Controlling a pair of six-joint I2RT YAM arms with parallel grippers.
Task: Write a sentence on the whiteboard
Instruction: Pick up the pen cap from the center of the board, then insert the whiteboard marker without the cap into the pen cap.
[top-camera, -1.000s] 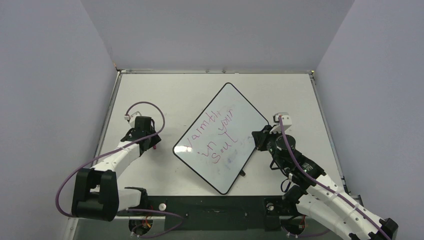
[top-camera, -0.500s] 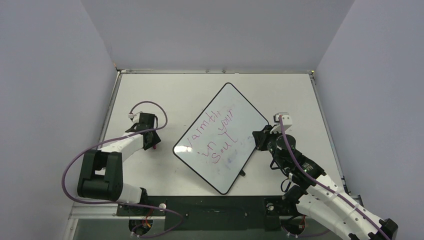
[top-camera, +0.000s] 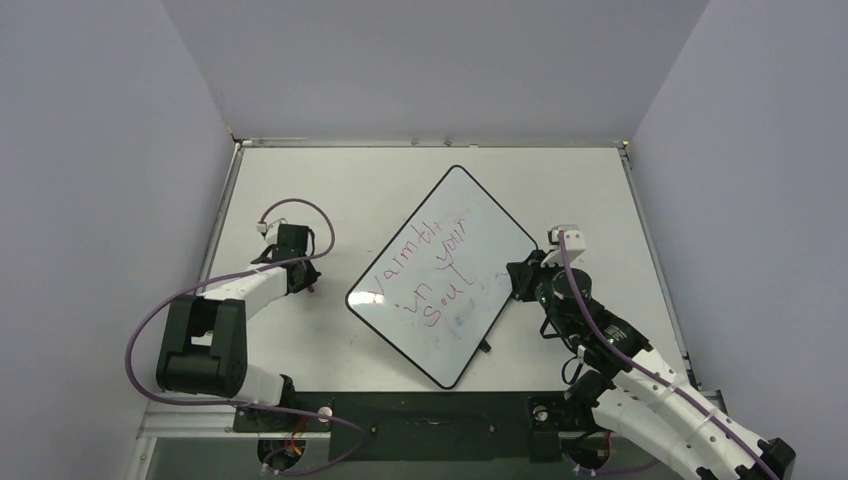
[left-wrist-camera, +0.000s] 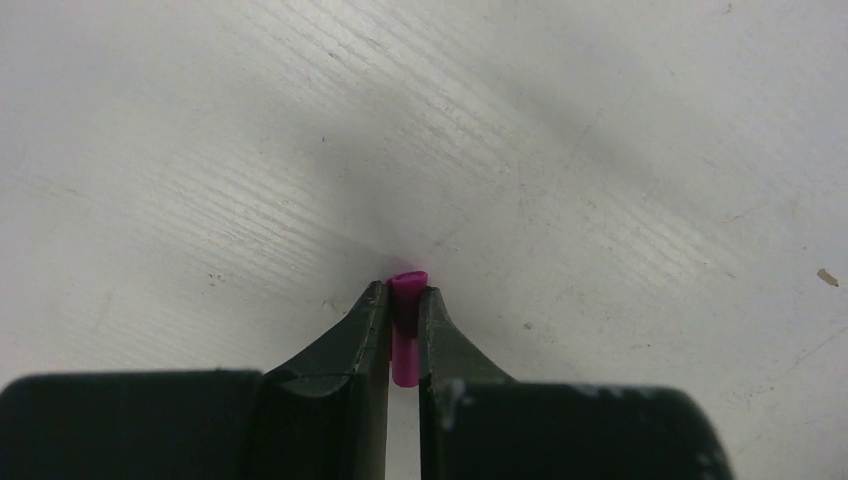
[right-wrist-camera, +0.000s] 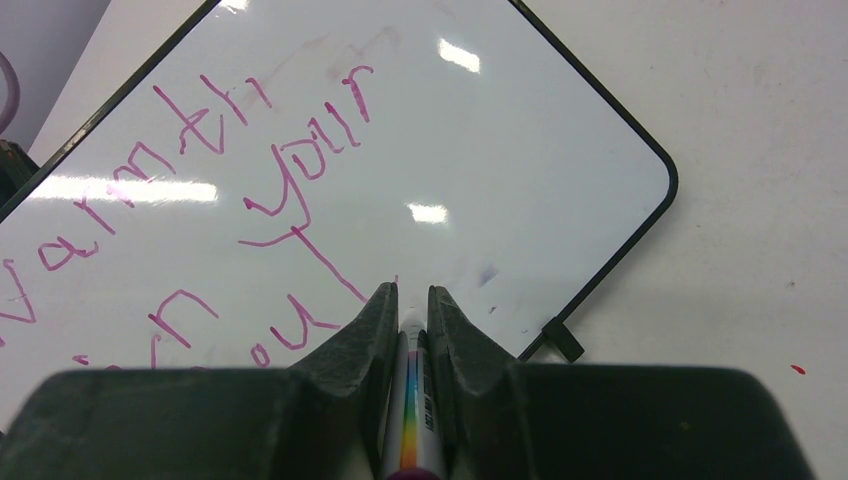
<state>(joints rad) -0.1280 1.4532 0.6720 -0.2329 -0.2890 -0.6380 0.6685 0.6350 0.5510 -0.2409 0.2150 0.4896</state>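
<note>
On the table (top-camera: 330, 180), the whiteboard (top-camera: 482, 212) is lying askew, bearing the sentence (top-camera: 430, 272). Beside it the left gripper (left-wrist-camera: 404, 293) is pinching a magenta cap (left-wrist-camera: 405, 355); the right gripper (right-wrist-camera: 412, 298) is clamping a marker (right-wrist-camera: 412, 430) over the board.

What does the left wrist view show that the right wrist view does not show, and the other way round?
Only the left wrist view: the left claw shut on a small magenta piece, perhaps a marker cap.
Only the right wrist view: the right claw shut on a marker, over the whiteboard with the pink sentence.
Both: the off-white tabletop.
</note>
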